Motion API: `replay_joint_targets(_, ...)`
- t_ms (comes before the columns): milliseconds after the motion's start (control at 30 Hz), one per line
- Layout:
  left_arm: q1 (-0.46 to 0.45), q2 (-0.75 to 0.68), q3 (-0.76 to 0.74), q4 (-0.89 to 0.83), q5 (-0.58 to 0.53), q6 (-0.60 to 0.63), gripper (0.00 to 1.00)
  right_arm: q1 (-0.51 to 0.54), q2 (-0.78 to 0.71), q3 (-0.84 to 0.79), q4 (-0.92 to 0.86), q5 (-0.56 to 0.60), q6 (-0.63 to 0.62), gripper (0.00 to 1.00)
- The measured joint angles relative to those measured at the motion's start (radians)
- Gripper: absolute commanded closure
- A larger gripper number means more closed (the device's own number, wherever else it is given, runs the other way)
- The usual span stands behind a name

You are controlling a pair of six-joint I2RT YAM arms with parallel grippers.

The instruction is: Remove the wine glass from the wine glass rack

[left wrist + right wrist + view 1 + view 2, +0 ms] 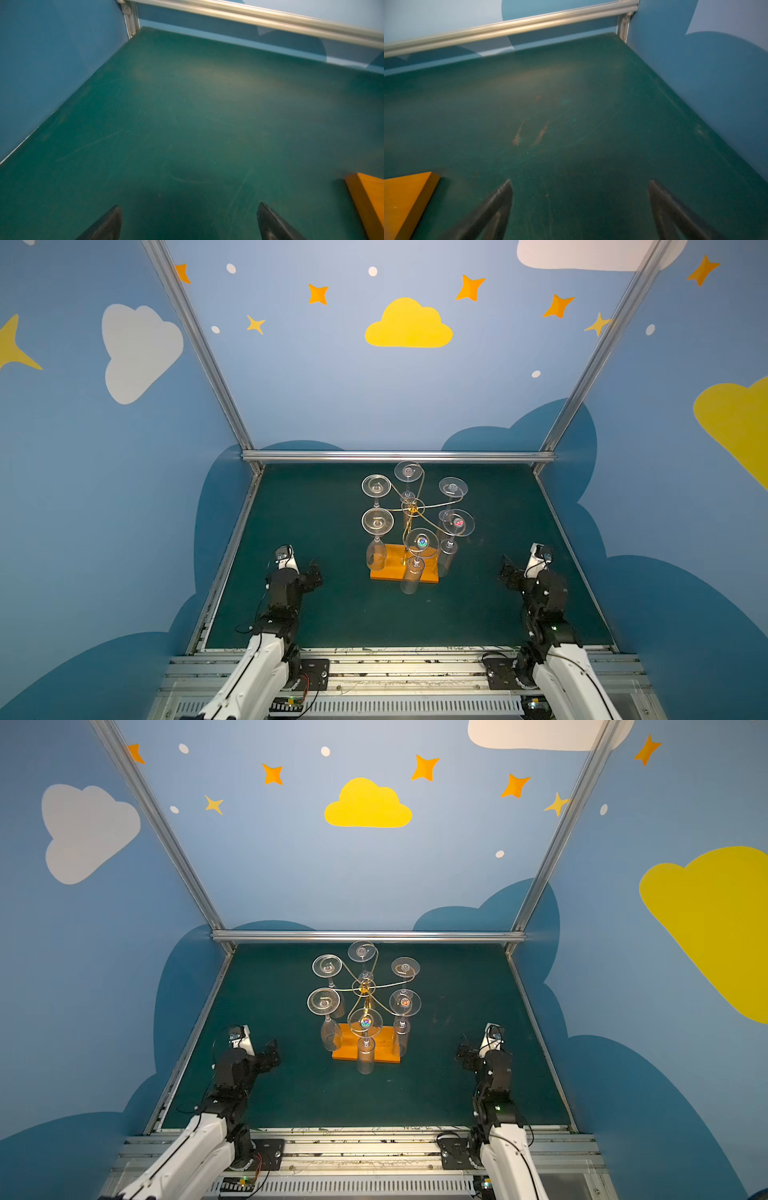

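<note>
The wine glass rack (411,510) (364,987), gold wire on an orange wooden base (388,572), stands mid-table. Several clear wine glasses hang upside down from its curled arms; the nearest one (414,568) (365,1052) hangs over the base's front edge. My left gripper (313,570) (272,1050) sits low, left of the rack and apart from it, open and empty (189,205). My right gripper (508,570) (463,1050) mirrors it on the right, also open and empty (580,180). Each wrist view shows only a corner of the base (369,199) (404,197), no glass.
A green mat (332,614) covers the table. Blue painted walls and an aluminium frame bar (399,456) close the back and sides. A metal rail (399,672) carrying both arm mounts runs along the front.
</note>
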Motion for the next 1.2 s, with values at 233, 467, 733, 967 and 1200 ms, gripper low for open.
replay_joint_targets(233, 0.034, 0.418, 0.143, 0.180, 0.045, 0.052, 0.01, 0.012, 0.462, 0.172, 0.110, 0.009, -0.003, 0.01)
replay_joint_targets(467, 0.055, 0.659, 0.232, 0.327, 0.084, 0.100, 0.01, 0.013, 0.743, 0.282, 0.203, 0.011, -0.006, 0.01)
replay_joint_targets(733, 0.068, 0.752, 0.270, 0.436, 0.116, 0.137, 0.01, 0.016, 0.852, 0.325, 0.273, 0.014, -0.009, 0.01)
replay_joint_targets(967, 0.069, 0.764, 0.277, 0.484, 0.132, 0.156, 0.01, 0.019, 0.859, 0.327, 0.307, 0.016, -0.012, 0.01)
replay_joint_targets(1200, 0.070, 0.764, 0.283, 0.513, 0.137, 0.160, 0.01, 0.019, 0.863, 0.340, 0.320, 0.021, -0.012, 0.01)
